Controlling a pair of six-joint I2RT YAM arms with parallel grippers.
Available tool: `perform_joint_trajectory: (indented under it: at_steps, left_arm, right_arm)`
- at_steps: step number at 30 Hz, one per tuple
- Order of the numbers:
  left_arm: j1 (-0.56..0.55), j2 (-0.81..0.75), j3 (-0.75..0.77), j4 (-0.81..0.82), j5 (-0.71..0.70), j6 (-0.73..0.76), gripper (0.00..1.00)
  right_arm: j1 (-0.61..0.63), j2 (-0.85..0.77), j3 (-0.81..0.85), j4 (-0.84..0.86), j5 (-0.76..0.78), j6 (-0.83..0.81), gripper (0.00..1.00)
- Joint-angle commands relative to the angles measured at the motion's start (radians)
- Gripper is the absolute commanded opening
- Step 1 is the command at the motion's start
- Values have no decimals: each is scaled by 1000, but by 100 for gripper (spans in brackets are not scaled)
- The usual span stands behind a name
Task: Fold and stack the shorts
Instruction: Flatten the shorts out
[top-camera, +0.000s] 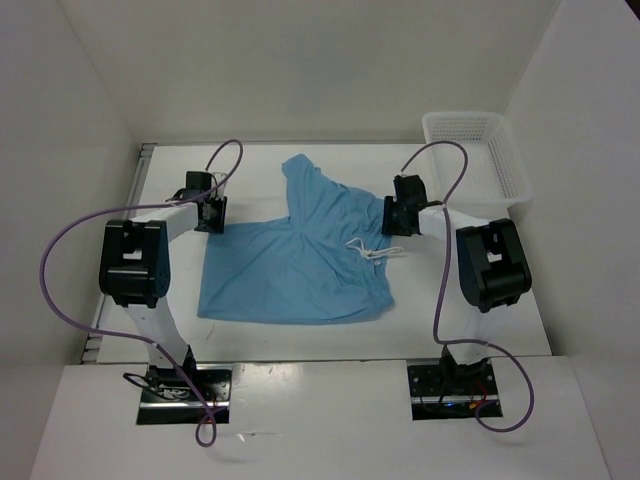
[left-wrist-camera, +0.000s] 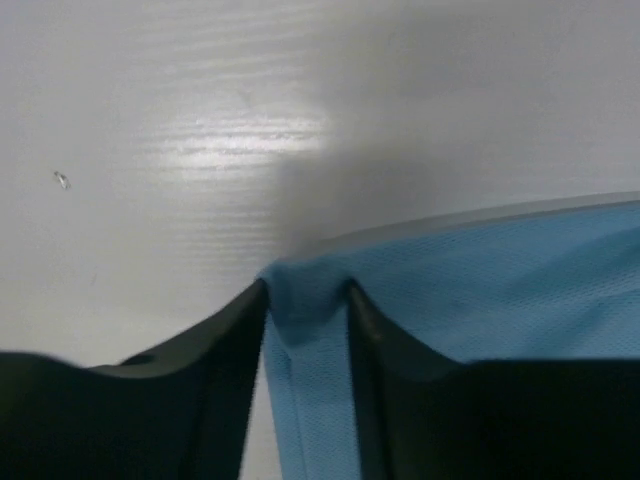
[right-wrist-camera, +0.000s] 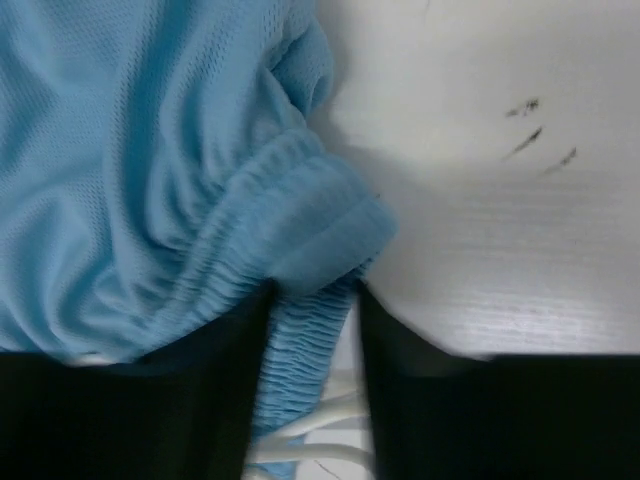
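Observation:
The light blue shorts lie spread on the white table, one leg reaching toward the back, the white drawstring loose at their right side. My left gripper is closing on the shorts' left corner; the left wrist view shows blue hem fabric between the dark fingers. My right gripper is closing on the gathered elastic waistband at the right edge; the drawstring runs between the fingers.
A white plastic mesh basket stands at the back right corner of the table. White walls enclose the table on the left, back and right. Purple cables loop from both arms.

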Motion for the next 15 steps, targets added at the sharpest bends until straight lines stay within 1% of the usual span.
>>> perform_joint_trajectory:
  at_steps: [1,3,4,5,6,8,10,13,14,15]
  left_arm:
    - [1,80,2,30,-41,9,40]
    - [1,89,14,30,-41,9,28]
    - [1,89,23,30,-53,9,15]
    - [1,89,24,30,-63,9,10]
    - [1,89,33,19,-78,9,8]
    - [1,89,42,7,-99,9,5]
    - [11,89,51,-8,-112,9,5]
    - [21,59,33,-51,-124,9,5]
    - [21,43,18,-68,-124,9,7]
    - [21,25,17,-106,-92,9,10]
  right_arm:
    - [-17,65,94,11,-7,15,34]
    - [-17,104,142,2,-20,1,16]
    - [-26,113,154,-8,-20,1,0]
    - [-27,113,165,-8,-9,1,0]
    - [-36,113,174,-8,-9,12,0]
    - [-45,104,174,-8,48,12,0]
    - [-45,75,174,2,71,0,0]
    - [-45,65,165,14,50,-29,0]
    - [-45,65,165,14,25,-29,0]
    - [-45,65,165,14,5,-55,0]
